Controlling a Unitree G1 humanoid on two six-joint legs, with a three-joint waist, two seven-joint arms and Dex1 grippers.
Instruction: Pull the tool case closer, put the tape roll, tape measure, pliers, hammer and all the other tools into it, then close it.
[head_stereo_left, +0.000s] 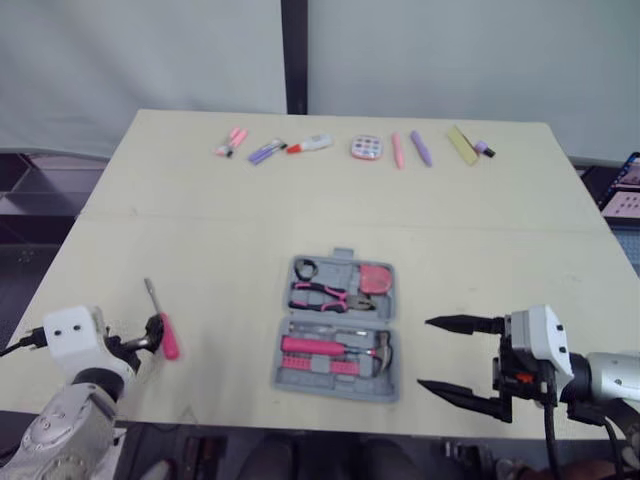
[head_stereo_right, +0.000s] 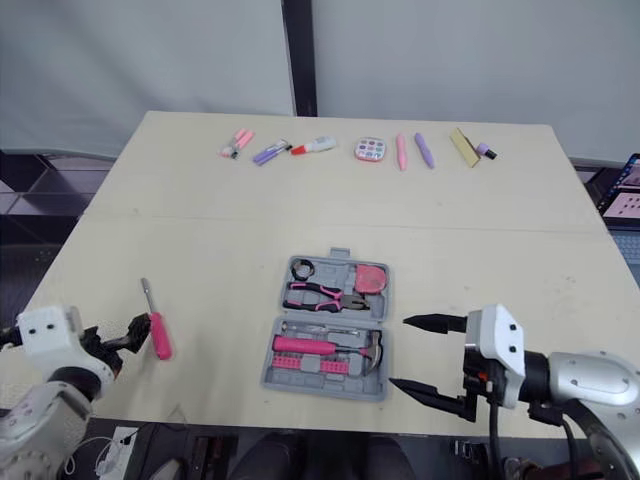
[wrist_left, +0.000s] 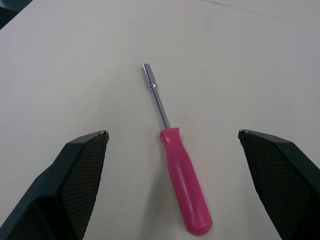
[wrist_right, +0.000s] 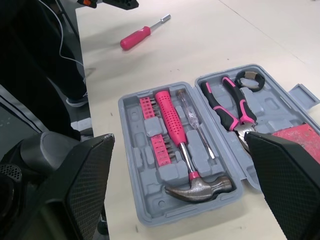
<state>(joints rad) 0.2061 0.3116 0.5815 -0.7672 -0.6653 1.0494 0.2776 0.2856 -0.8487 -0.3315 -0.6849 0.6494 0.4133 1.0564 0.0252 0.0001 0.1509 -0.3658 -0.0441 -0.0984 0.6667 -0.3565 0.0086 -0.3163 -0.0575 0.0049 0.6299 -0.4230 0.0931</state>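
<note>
The grey tool case (head_stereo_left: 281, 362) lies open near the table's front edge, at the middle. Its far half holds the black tape roll (wrist_right: 250, 80), the pliers (wrist_right: 232, 107) and the pink tape measure (head_stereo_left: 375, 278). Its near half holds the hammer (wrist_right: 172, 127), a thin screwdriver (wrist_right: 197, 127) and pink bits. A pink-handled screwdriver (wrist_left: 182, 175) lies loose on the table to the left of the case. My left gripper (wrist_left: 172, 133) is open, with a finger on each side of that screwdriver. My right gripper (head_stereo_left: 426, 353) is open just right of the case, holding nothing.
A row of small items lies along the table's far side: pink and purple markers (head_stereo_left: 265, 150), a round palette (head_stereo_left: 366, 147), pens (head_stereo_left: 420, 148) and a yellow block (head_stereo_left: 461, 144). The table's front edge runs just under both grippers.
</note>
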